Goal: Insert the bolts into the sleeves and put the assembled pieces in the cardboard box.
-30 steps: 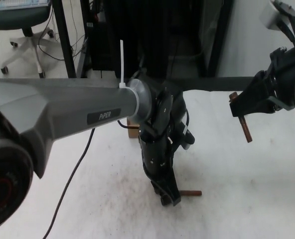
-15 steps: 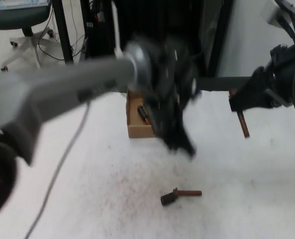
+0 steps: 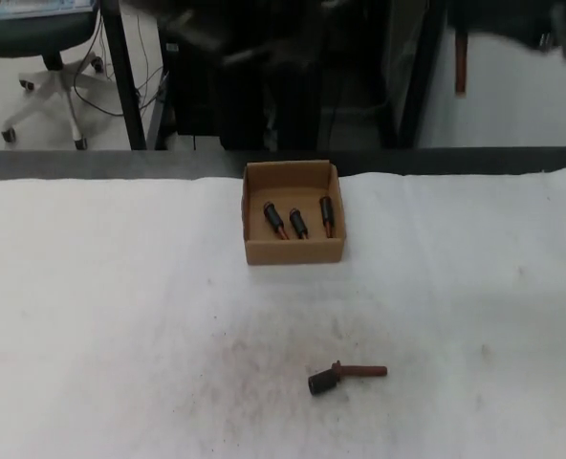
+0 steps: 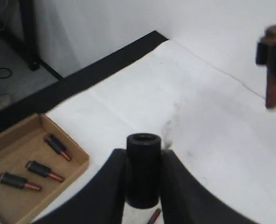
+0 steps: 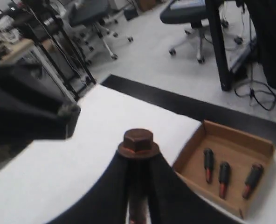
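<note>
Three assembled pieces (image 3: 297, 222) in the cardboard box (image 3: 293, 251), another sleeve and bolt, not assembled, loose on the bench (image 3: 120, 316), left gripper (image 4: 143, 156) clamping a black sleeve (image 4: 143, 175), right gripper (image 5: 138, 161) pinching a bolt (image 5: 138, 141)

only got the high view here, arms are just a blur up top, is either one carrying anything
observer: yes, the left tool is shut on a black sleeve, held upright with its open end up.
operator: ok and the right one
observer: the right tool is shut on a bolt, with its head on top.
operator: are those two parts joined yet
observer: no, the left wrist view has the bolt hanging well apart from the sleeve, not in it.
</note>
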You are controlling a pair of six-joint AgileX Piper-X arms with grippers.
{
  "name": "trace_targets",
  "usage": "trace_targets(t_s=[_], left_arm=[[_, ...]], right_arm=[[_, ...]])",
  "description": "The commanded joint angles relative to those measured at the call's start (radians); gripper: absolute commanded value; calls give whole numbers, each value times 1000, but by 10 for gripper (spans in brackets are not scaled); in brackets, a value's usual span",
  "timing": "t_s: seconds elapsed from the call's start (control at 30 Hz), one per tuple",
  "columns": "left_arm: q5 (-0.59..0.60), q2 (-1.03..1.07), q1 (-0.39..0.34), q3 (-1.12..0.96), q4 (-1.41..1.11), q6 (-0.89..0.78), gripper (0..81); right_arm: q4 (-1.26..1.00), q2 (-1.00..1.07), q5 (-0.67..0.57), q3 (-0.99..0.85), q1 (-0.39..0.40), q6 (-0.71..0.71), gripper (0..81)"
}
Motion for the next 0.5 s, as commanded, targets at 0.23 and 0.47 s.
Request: trace_targets(t_s=[0.23,0.47], left_arm=[[236,-365,5,548,-758,-341,0],[244,-453,5,757,-1044,-378,0]], right_arm=[[-155,-9,-174,-3,72,131,8],[-298,-6,-97,-3,284,125,8]])
